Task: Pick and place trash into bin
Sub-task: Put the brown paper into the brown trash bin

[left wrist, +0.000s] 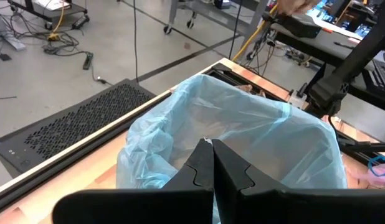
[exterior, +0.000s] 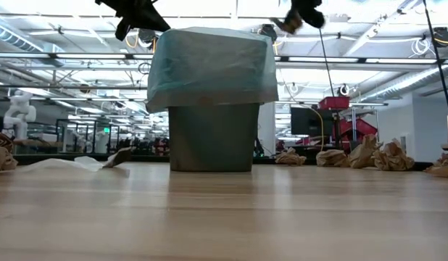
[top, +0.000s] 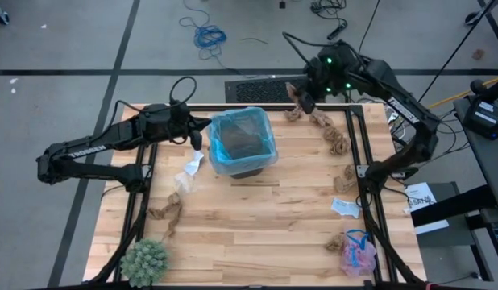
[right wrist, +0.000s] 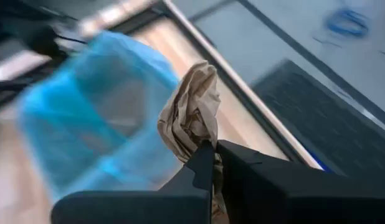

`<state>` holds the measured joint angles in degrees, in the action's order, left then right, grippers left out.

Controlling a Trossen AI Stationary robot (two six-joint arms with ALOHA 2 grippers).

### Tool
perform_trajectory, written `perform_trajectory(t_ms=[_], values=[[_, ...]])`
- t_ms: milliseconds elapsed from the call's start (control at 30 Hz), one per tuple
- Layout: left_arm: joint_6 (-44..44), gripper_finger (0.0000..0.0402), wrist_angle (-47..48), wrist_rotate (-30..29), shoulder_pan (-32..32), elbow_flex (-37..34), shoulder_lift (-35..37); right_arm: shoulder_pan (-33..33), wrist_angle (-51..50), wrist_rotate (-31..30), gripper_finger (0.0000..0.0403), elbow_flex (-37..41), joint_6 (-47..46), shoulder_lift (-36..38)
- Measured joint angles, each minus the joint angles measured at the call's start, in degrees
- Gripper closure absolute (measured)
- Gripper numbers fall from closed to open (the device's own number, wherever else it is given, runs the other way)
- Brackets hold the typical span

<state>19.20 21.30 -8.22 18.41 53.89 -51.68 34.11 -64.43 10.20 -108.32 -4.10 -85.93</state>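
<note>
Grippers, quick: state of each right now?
Left gripper: shut, empty, at the bin.
Right gripper: shut on a brown paper wad, raised near the table's far edge.

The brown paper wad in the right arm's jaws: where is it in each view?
High view: brown paper wad at the table's far edge, right of the bin.
Low view: top edge, right of the bin.
Left wrist view: not in it.
Right wrist view: centre, beside the bin.
Shared landmark: the bin.

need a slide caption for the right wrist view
Right tool shut on a brown paper wad, carried near the blue-lined bin.
</note>
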Motion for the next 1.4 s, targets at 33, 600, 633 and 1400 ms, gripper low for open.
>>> perform_trajectory(t_ms=[33,600,633,1400], values=[[0.00,0.0402,0.00,-0.10,0.00,0.00,0.00,-0.69,-0.03,1.24,0.0403,-1.91,-0.01,-1.14],[-0.02,0.0402,-1.11,-1.54,0.02,0.00,0.15,-11.02,2.45,3.90,0.0396,-16.01,0.68,-19.12],[-0.02,0.0402,-1.11,-1.54,0.02,0.00,0.15,-11.34,3.08,4.49,0.0393,-16.01,0.68,-19.58],[-0.09,0.0402,-1.11,-1.53,0.00,0.00,0.15,-13.57,7.85,4.65,0.0218,-16.12,5.60,-22.33]])
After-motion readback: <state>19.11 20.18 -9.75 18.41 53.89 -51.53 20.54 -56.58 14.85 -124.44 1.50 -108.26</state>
